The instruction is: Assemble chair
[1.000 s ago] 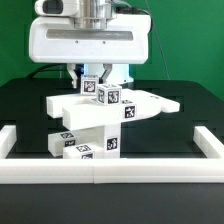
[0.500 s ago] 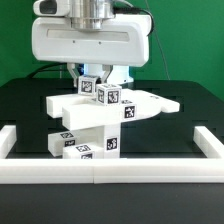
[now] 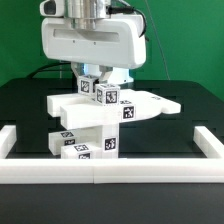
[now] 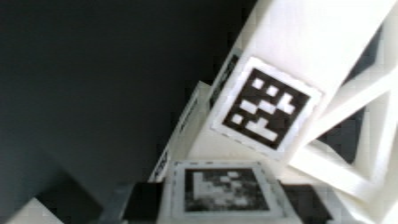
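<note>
The chair [image 3: 92,122] is a partly joined stack of white blocky parts with black-and-white tags, standing in the middle of the black table. A flat panel [image 3: 150,103] sticks out toward the exterior view's right. My gripper [image 3: 91,78] is directly above the stack, shut on a small tagged white part [image 3: 90,88] at its top. In the wrist view this part [image 4: 228,188] sits between my two dark fingers [image 4: 150,200], with my gripper [image 4: 228,205] closed around it. A slanted white panel with a larger tag [image 4: 267,105] lies just beyond.
A long white border rail [image 3: 110,166] runs along the table's front and up both sides [image 3: 206,140]. The green wall and dark cables are behind the arm. The black table top [image 3: 170,135] lies around the stack.
The arm's wrist housing has turned a good deal in place. The held tagged part has barely moved. The stack stays in place.
</note>
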Available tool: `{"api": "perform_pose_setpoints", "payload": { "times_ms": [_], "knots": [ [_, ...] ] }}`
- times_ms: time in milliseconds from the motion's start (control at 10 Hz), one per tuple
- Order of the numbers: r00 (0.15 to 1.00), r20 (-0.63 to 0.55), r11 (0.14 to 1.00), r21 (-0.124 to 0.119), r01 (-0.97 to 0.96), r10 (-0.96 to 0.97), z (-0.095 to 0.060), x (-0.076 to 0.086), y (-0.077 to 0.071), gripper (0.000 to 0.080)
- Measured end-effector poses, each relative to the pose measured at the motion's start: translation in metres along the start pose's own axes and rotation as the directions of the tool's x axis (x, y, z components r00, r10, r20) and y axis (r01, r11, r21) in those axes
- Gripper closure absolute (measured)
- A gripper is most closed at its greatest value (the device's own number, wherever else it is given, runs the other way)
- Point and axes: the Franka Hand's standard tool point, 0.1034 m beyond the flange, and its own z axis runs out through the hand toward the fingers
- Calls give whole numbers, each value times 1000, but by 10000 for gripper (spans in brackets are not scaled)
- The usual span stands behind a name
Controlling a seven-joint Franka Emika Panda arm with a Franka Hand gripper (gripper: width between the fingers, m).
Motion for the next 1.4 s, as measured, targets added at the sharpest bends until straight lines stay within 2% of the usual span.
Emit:
{"api": "perform_pose_setpoints", "payload": {
  "times_ms": [300,400,500,600,700,900,1100,1400],
  "knots": [
    [995,3,995,5,-103,103,0,-1,-1,513],
    [996,3,996,5,-85,85,0,-1,-1,329],
    [998,3,998,5,-55,55,0,-1,-1,329],
    [999,3,999,5,-35,35,0,-1,-1,184],
    [1000,2,1000,6,-11,11,0,-2,-3,156],
    [985,0,985,6,175,-175,-1,-3,-4,151],
    [918,-2,918,4,396,-396,-1,-3,-5,150],
    [806,-2,806,3,592,-592,-1,-3,-4,150]
  ]
}}
